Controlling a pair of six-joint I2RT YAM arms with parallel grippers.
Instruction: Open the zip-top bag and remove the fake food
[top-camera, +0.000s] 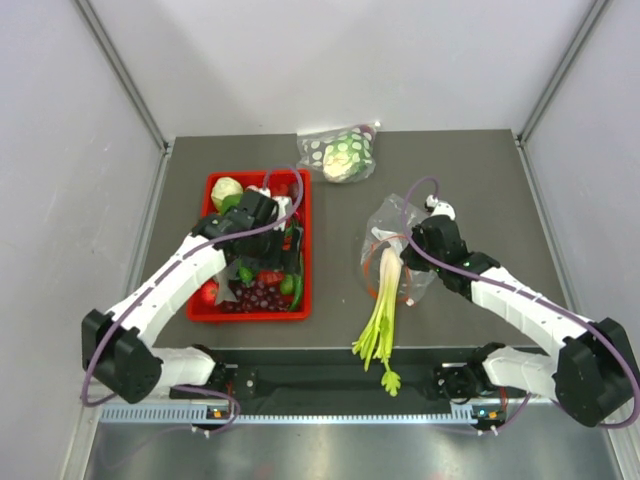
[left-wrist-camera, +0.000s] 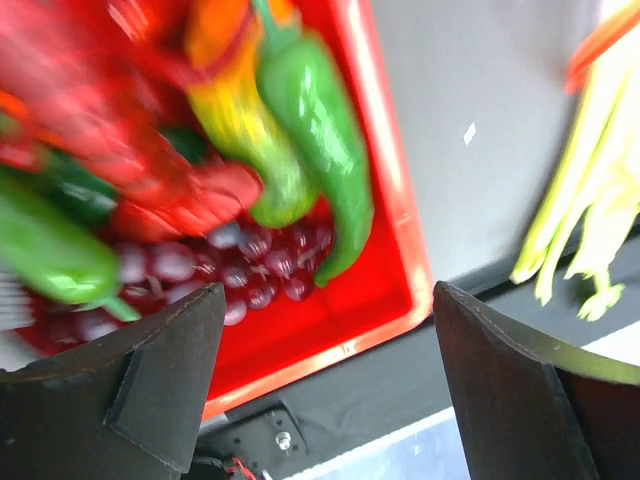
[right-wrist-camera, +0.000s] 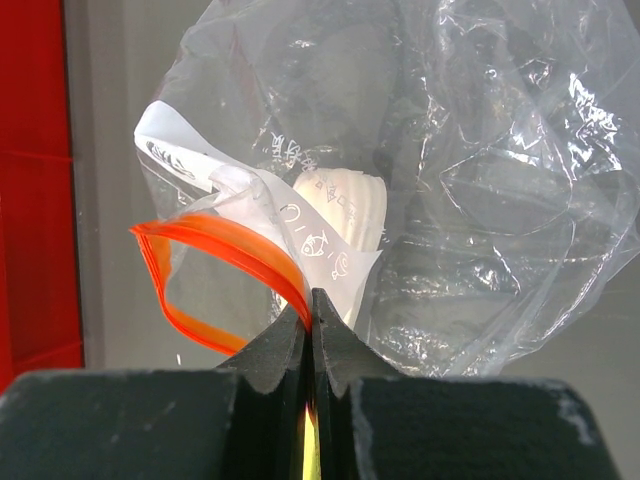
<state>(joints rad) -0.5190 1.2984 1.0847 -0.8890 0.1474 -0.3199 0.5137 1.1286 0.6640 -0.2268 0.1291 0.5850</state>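
My right end effector (right-wrist-camera: 312, 300) is pressed tight, pinching the orange-red zip strip (right-wrist-camera: 215, 240) of the zip-top bag (right-wrist-camera: 480, 150) right at its fingertips. The strip loops open to the left of the pinch, and a white label (right-wrist-camera: 175, 140) curls just above it. The bag lies crumpled on the grey worktop (top-camera: 480, 180), right of centre. The pale end of the celery-like stalk bunch (top-camera: 383, 320) sits inside the bag's mouth, while its green tops stick out toward the near edge of the worktop.

My left end effector (left-wrist-camera: 328, 300) is spread wide with nothing between its fingers (left-wrist-camera: 150, 390). It hovers over the red tray (left-wrist-camera: 395, 180), above purple grapes (left-wrist-camera: 255, 270) and a green pepper (left-wrist-camera: 320, 110) (that wrist view is blurred, so the rest of the tray is hard to read). A dotted bag (top-camera: 340, 152) rests at the far edge.
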